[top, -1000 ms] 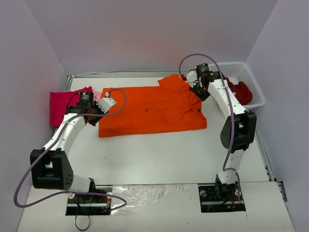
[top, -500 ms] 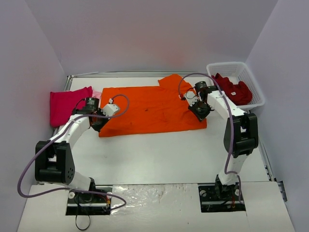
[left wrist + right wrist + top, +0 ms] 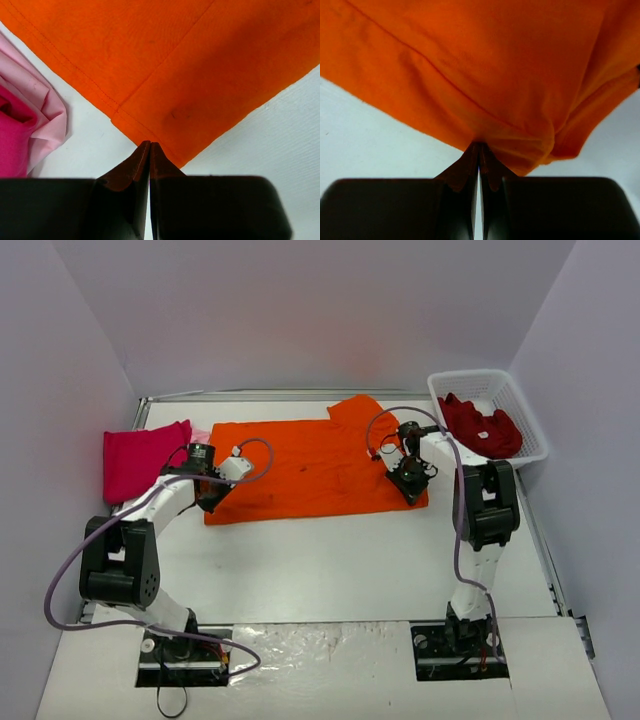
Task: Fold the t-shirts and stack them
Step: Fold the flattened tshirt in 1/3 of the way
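A bright orange t-shirt (image 3: 310, 465) lies spread flat mid-table. My left gripper (image 3: 210, 498) is down at its near-left corner, jaws shut just over the hem (image 3: 150, 145); the cloth (image 3: 200, 75) stays flat there. At the near-right corner my shut right gripper (image 3: 410, 488) presses on the shirt's edge (image 3: 479, 146), and the orange cloth (image 3: 470, 60) puckers at the tips. A magenta-pink t-shirt (image 3: 140, 455) lies folded at the far left, with a pale pink one (image 3: 40, 115) peeking out beside it. Dark red t-shirts (image 3: 480, 425) are heaped in the basket.
The white lattice basket (image 3: 523, 405) stands at the back right, by the right wall. Bare white table (image 3: 320, 560) runs from the orange shirt's near edge to the arm bases. Walls close in on the left, the right and the back.
Both arms have swung down to the shirt's near corners, the right one also toward me. Both sets of jaws had closed before they got there.
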Available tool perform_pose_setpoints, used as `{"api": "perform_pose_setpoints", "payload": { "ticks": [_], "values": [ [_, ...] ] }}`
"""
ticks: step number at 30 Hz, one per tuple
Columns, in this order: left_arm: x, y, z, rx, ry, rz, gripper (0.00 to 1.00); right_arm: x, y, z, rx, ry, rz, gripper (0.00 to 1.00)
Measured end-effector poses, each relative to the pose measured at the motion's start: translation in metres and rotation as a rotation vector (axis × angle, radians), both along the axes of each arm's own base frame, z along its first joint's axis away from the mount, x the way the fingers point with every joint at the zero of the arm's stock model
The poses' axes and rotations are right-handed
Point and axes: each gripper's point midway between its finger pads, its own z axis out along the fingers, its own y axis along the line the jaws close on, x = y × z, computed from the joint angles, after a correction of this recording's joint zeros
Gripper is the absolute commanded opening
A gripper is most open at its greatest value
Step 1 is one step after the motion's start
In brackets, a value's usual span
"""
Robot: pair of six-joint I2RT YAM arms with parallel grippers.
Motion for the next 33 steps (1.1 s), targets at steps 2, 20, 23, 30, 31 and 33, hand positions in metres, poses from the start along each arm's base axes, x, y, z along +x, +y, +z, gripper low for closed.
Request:
{"api": "perform_pose_setpoints", "payload": {
  "ticks": [2,20,23,30,31,33],
  "values": [
    [0.001,0.001,-0.002,0.008,0.000,0.004,0.02,-0.001,-0.003,-0.009,-0.002,0.021,-0.008,0.00],
    [0.004,-0.005,-0.018,0.027,0.039,0.005,0.02,0.003,-0.009,-0.012,0.008,0.025,-0.030,0.00],
    [0.004,-0.008,-0.023,0.026,0.062,-0.003,0.02,0.003,-0.009,-0.012,0.008,0.025,-0.030,0.00],
    [0.000,-0.010,-0.039,0.049,0.144,-0.017,0.02,0.004,-0.009,-0.013,0.006,0.028,-0.031,0.00],
    [0.001,-0.009,-0.039,0.051,0.145,-0.017,0.02,0.003,-0.009,-0.013,0.006,0.028,-0.031,0.00],
    [0.000,-0.009,-0.039,0.058,0.148,-0.022,0.02,0.003,-0.009,-0.013,0.004,0.028,-0.031,0.00]
  ]
}}
